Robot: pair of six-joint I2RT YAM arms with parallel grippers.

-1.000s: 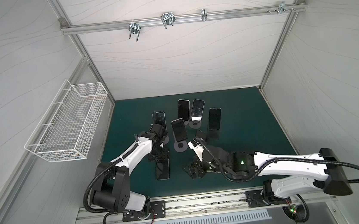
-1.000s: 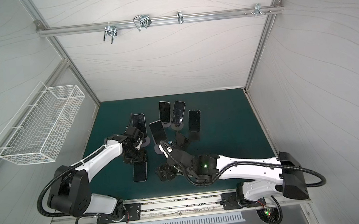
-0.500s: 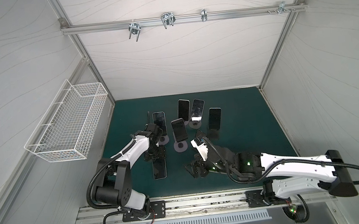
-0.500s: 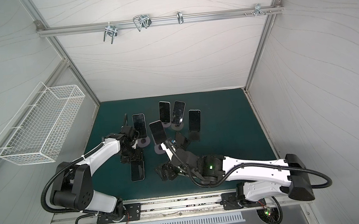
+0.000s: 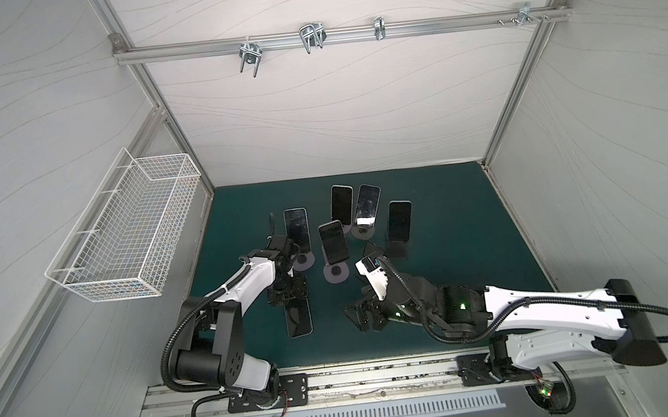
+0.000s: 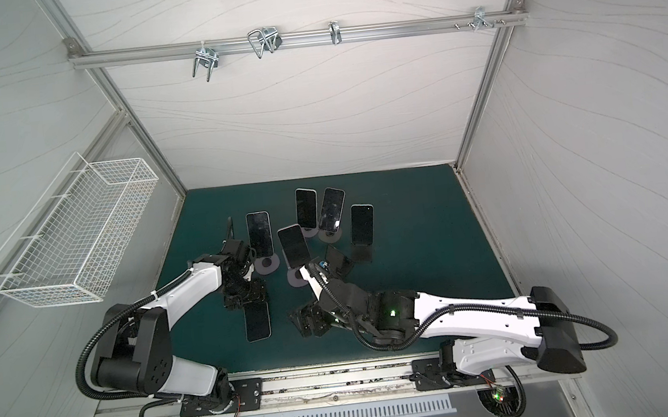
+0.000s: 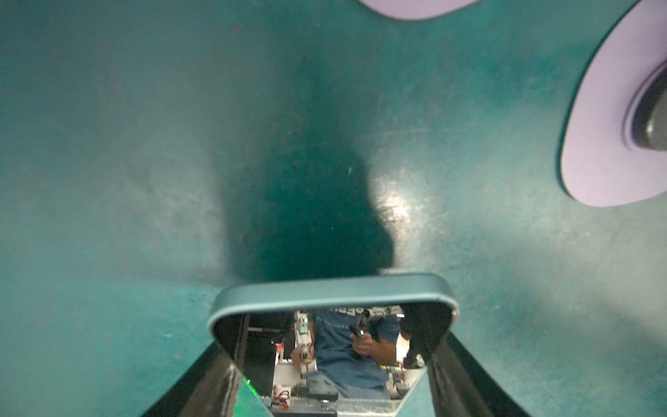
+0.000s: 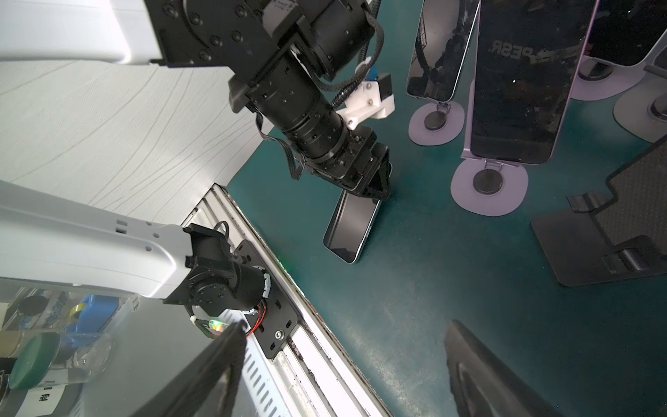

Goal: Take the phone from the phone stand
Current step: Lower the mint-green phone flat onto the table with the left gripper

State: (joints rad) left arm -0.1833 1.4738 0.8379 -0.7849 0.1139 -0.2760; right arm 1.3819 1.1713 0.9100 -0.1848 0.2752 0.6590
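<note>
A dark phone is held tilted over the green mat near the front, seen in both top views. My left gripper reaches down over its far end. In the left wrist view that end sits between my left gripper's two fingers, which touch both its long edges. The right wrist view shows those fingers clamped at the phone's end. My right gripper hovers low over bare mat to the right, open and empty.
Several other phones stand upright on stands behind. Lilac round bases lie close to the left gripper. An empty black stand is near the right arm. A wire basket hangs on the left wall.
The left gripper and the phone in it have shifted slightly left over the mat. The right arm has drawn back a little to the right, its jaws unchanged.
</note>
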